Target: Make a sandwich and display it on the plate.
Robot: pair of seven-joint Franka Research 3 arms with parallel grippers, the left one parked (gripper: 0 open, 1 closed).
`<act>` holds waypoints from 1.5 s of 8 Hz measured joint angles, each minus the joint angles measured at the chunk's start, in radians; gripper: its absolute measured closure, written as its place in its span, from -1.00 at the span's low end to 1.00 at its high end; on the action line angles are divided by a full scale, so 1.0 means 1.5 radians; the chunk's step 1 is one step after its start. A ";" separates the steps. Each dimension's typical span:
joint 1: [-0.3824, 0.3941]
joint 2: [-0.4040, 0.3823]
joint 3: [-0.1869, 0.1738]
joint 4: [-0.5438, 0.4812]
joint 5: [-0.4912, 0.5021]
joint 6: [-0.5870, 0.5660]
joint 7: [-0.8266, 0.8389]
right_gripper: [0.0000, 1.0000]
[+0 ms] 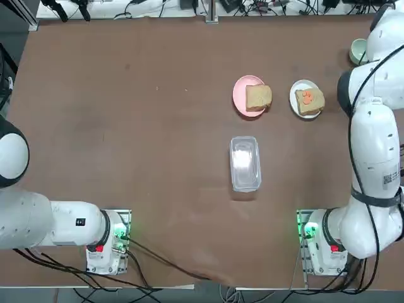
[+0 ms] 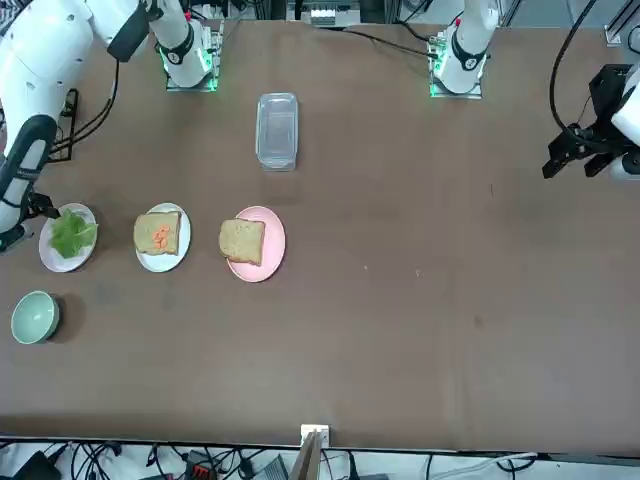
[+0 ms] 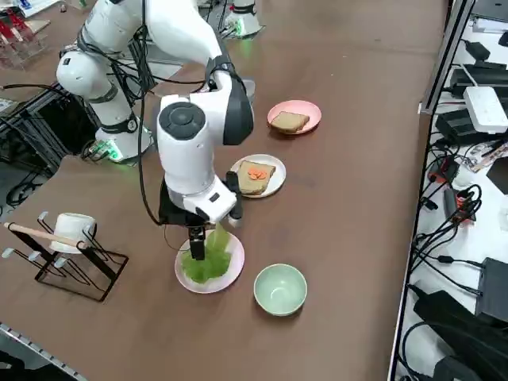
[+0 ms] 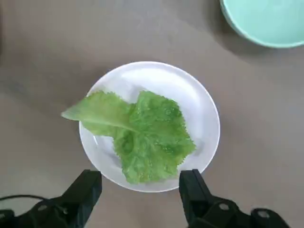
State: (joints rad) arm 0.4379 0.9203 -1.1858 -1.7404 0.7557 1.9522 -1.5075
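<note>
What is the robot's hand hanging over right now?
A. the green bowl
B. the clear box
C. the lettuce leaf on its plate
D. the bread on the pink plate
C. The open right gripper hangs just above the lettuce leaf lying on its plate, not touching it; the green bowl sits off to the side.

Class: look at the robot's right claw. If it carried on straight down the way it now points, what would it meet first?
Most likely the lettuce leaf on its pale plate. The right claw, open, hangs above the plate's near edge, so depth is uncertain.
</note>
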 joint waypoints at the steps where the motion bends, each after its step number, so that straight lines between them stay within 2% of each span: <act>1: 0.001 0.001 0.004 -0.019 0.010 0.022 -0.005 -0.97; 6: -0.003 0.008 0.045 -0.064 0.047 0.067 -0.004 -0.89; 11: -0.008 0.046 0.054 -0.068 0.060 0.085 -0.001 -0.75; 12: -0.009 0.050 0.059 -0.068 0.060 0.093 0.003 -0.63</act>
State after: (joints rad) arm 0.4246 0.9949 -1.0966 -1.8427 0.8453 2.0914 -1.5026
